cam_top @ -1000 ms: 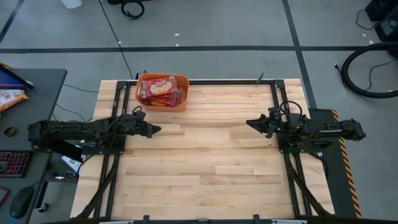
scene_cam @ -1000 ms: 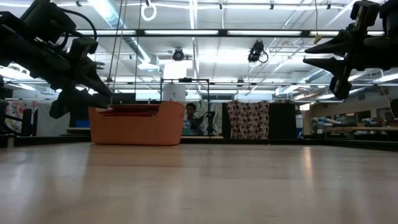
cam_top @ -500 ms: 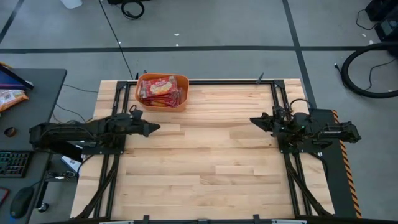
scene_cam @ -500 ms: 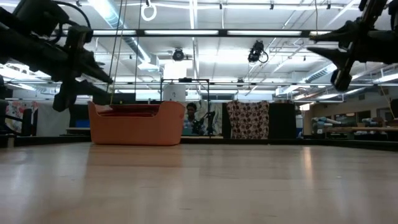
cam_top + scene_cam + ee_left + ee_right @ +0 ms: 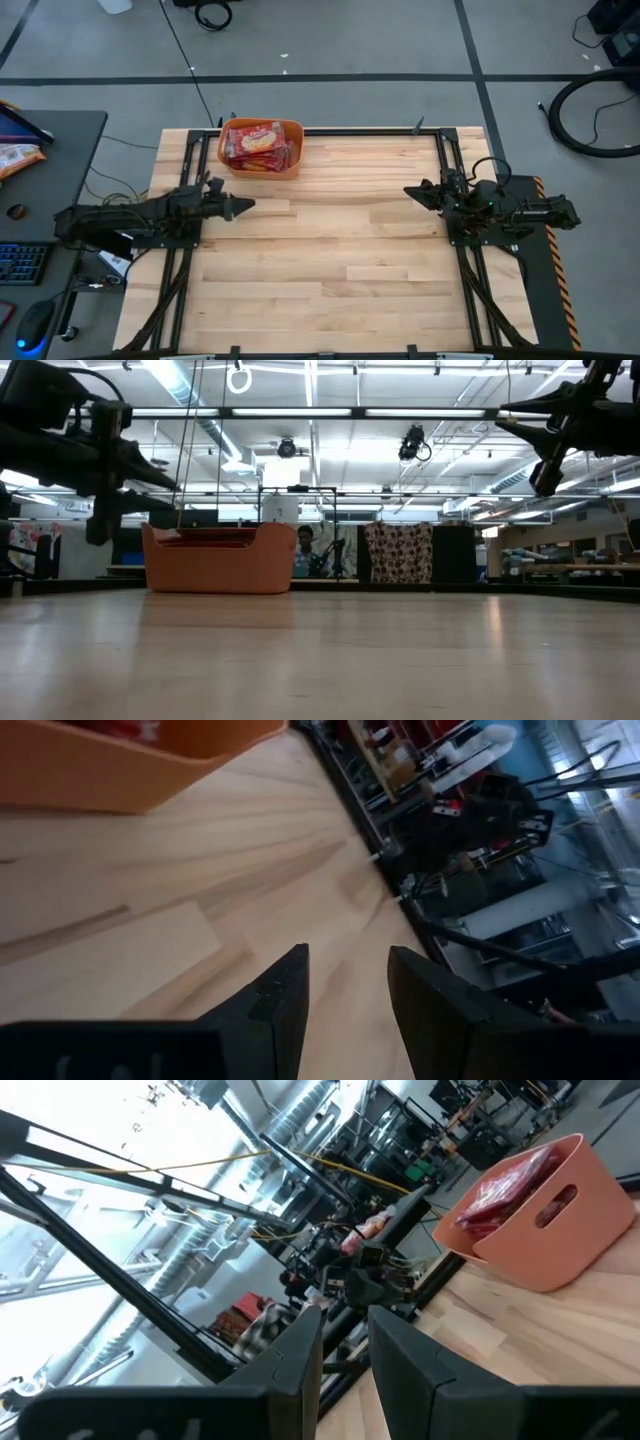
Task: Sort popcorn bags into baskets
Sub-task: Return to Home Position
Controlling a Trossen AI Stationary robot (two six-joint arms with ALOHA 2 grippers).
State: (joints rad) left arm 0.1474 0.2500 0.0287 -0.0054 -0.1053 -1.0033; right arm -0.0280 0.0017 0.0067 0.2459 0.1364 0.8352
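Note:
The orange basket [image 5: 262,173] stands at the table's far edge, left of centre, and also shows in the low view [image 5: 220,562] and both wrist views [image 5: 110,775] [image 5: 555,1240]. Red popcorn bags [image 5: 258,143] [image 5: 512,1185] lie stacked inside it, filling it to about the rim. My left gripper [image 5: 248,206] [image 5: 345,975] hovers above the table near its left edge, on the near side of the basket, pointing right, with its fingers apart and nothing between them. My right gripper [image 5: 408,190] [image 5: 345,1330] hovers near the right edge, pointing left and tipped upward, with a narrow gap and nothing in it.
Bare wooden tabletop [image 5: 330,250] stretches between the two arms and toward the near edge. Black frame rails [image 5: 470,280] run along both sides. A grey desk to the left carries an orange-and-white snack bag [image 5: 15,157] and a keyboard [image 5: 20,262].
My right gripper has risen, tipping its fingers upward. My left gripper has pulled back a little toward the left edge and lifted slightly. The basket and the bags have stayed where they were.

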